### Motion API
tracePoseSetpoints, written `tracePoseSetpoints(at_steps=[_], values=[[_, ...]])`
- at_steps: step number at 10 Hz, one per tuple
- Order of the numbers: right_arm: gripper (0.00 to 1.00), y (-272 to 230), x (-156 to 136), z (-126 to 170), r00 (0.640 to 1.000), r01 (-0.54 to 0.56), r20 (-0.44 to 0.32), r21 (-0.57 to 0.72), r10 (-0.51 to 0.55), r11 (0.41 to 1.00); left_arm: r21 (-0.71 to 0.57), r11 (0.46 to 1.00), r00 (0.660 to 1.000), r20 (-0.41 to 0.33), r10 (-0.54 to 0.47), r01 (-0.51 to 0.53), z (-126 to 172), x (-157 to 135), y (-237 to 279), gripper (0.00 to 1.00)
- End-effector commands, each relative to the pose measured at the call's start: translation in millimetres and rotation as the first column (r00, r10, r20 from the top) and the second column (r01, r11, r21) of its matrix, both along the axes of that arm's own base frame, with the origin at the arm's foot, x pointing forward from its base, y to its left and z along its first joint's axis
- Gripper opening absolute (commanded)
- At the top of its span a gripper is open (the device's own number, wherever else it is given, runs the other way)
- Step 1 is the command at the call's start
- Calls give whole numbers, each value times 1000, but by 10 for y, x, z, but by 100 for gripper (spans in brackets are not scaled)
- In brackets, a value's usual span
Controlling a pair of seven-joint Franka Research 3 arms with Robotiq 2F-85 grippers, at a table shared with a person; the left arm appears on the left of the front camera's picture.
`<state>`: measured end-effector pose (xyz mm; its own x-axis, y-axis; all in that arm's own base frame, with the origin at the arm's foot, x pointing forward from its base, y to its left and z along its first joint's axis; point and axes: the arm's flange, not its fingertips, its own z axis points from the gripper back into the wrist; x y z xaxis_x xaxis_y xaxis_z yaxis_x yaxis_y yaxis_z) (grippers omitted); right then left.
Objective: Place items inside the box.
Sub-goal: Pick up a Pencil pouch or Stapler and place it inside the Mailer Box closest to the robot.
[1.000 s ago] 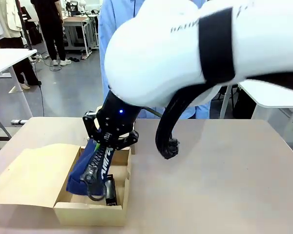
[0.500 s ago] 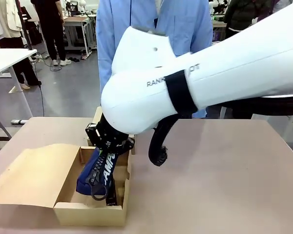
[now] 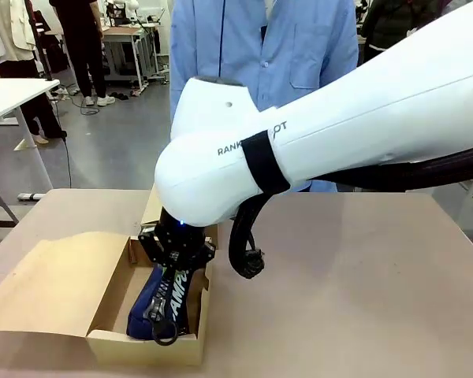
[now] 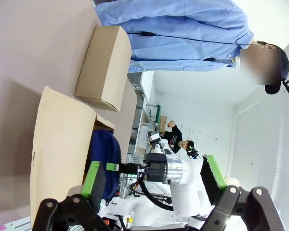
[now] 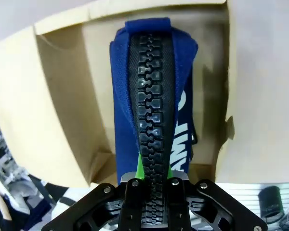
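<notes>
A tan table (image 3: 363, 268) stands before a person (image 3: 299, 39) in a blue shirt. At the lower left of the front view sits the open box (image 3: 134, 346). The navy pouch (image 3: 162, 303) slants down into it, its top pinched by the right gripper (image 3: 174, 268). The left gripper (image 4: 151, 175) hangs spread wide, holding nothing.

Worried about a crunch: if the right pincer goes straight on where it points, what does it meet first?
Probably the floor of the larger box, reached through the navy zip pouch that the right pincer grips; depth is unclear.
</notes>
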<state>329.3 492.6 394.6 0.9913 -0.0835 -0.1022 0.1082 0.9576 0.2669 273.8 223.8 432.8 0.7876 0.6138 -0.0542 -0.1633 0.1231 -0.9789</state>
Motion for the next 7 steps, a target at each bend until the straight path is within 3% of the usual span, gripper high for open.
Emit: tracePoseSetpoints(at_steps=[1, 7], values=[[11, 36, 45, -106, 999, -45, 5, -26, 45, 999, 5, 1000, 1000, 17, -10, 10, 5, -25, 6, 100], [11, 38, 79, -281, 999, -31, 31, -35, 32, 999, 5, 1000, 1000, 17, -10, 10, 5, -25, 6, 100]])
